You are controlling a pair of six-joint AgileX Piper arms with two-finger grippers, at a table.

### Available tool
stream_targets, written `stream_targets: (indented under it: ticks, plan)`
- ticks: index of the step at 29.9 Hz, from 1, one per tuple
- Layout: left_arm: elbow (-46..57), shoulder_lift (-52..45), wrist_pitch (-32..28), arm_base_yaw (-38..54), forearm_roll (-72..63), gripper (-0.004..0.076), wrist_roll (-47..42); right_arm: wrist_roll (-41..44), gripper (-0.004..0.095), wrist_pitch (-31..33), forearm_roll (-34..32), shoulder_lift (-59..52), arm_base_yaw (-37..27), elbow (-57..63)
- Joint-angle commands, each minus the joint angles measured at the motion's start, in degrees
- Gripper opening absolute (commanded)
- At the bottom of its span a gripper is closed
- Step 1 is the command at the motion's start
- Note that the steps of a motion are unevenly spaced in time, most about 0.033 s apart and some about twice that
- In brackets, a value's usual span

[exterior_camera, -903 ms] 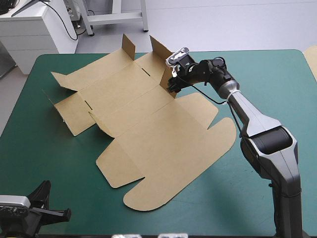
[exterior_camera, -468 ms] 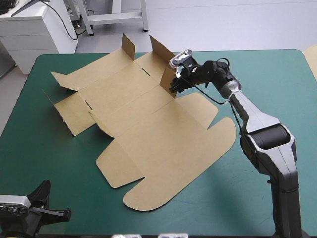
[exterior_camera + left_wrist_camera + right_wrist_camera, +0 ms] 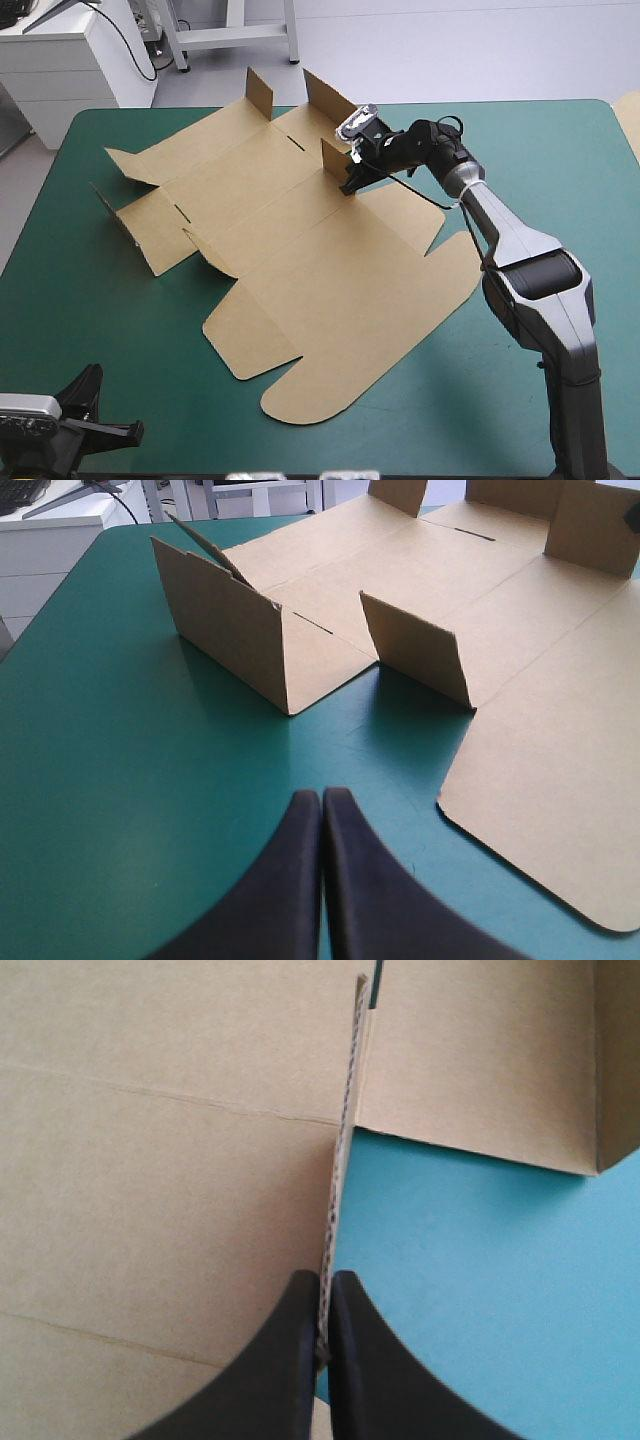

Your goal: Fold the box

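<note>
Brown box [image 3: 320,270] lies mostly flat across the middle of the teal-green desk [image 3: 100,300], with several flaps raised along its far and left sides. Right claw [image 3: 350,183] pinches the edge of 1 upright flap [image 3: 333,160] at the box's far right. Left claw [image 3: 322,798] is closed on nothing, over bare cover at the desk's front left corner.

Right claw [image 3: 322,1335] pinched on the box's [image 3: 150,1160] upright flap edge
</note>
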Motion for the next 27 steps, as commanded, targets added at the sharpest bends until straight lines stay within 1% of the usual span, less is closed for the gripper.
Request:
stream_targets:
  ticks: [1, 5, 9, 11, 15, 22, 25, 27]
  plan:
    - [-1.21, -0.31, -4.32, -0.32, -0.62, -0.0008, -0.51, -8.94, -0.0021, 3.12, 1.02, -3.96, -0.24, -3.10]
    - [-1.21, -0.31, -4.32, -0.32, -0.62, -0.0008, -0.51, -14.85, -0.0021, 7.54, -0.35, -3.96, -0.24, -4.55]
    - [-1.21, -0.31, -4.32, -0.32, -0.62, -0.0008, -0.51, -18.42, -0.0021, 10.21, -0.79, -3.96, -0.16, -5.98]
    - [-1.21, -0.31, -4.32, -0.32, -0.62, -0.0008, -0.51, -20.08, -0.0021, 11.08, -2.12, -3.96, 0.35, -6.22]
    - [-1.21, -0.31, -4.32, -0.32, -0.62, -0.0008, -0.51, -21.99, -0.0021, 14.36, -5.94, -4.07, 1.84, -7.35]
    - [-1.21, -0.31, -4.32, -0.32, -0.62, -0.0008, -0.51, -22.81, -0.0021, 20.24, -9.56, -4.32, 5.86, -10.19]
    - [-1.21, -0.31, -4.32, -0.32, -0.62, -0.0008, -0.51, -22.81, -0.0021, 20.67, -11.04, -4.41, 8.43, -11.92]
    - [-1.21, -0.31, -4.32, -0.32, -0.62, -0.0008, -0.51, -22.81, -0.0021, 19.66, -12.19, -4.41, 10.06, -12.84]
